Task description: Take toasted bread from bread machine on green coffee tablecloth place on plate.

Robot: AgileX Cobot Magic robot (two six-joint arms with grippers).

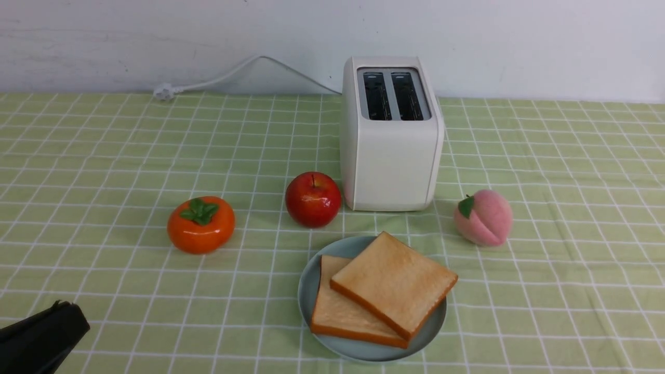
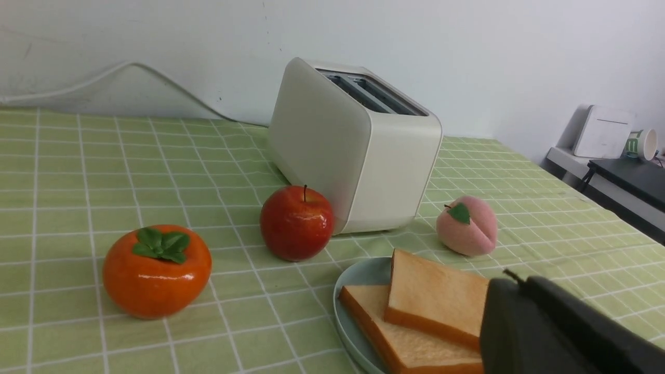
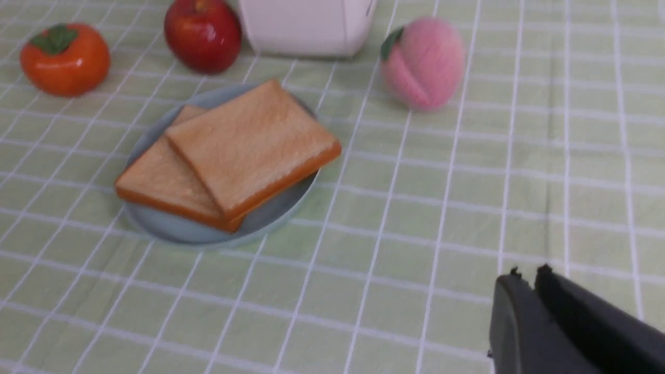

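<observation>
Down in the near left corner sits the left tool [image 1: 57,311], black fingers pressed together, gripping nothing, well above the cloth [image 1: 104,156]. Right tool [image 3: 530,278] shows only in its own wrist view, fingers together too and holding nothing, above bare cloth well clear of the plate [image 1: 311,291].

Both slices of toast are on that plate: the top slice [image 1: 395,283] lies angled across the bottom slice [image 1: 337,311], its far corner overhanging the rim toward the toaster [image 1: 389,140]. Toaster stands upright behind the plate, both slots dark, cord [image 1: 234,72] trailing left along the wall.

Apple [image 1: 313,199] rests just beside the toaster's left front corner; whether they touch, I cannot tell. Persimmon [image 1: 200,224] sits further left, peach [image 1: 483,217] to the right of the toaster, all on the counter cloth.
</observation>
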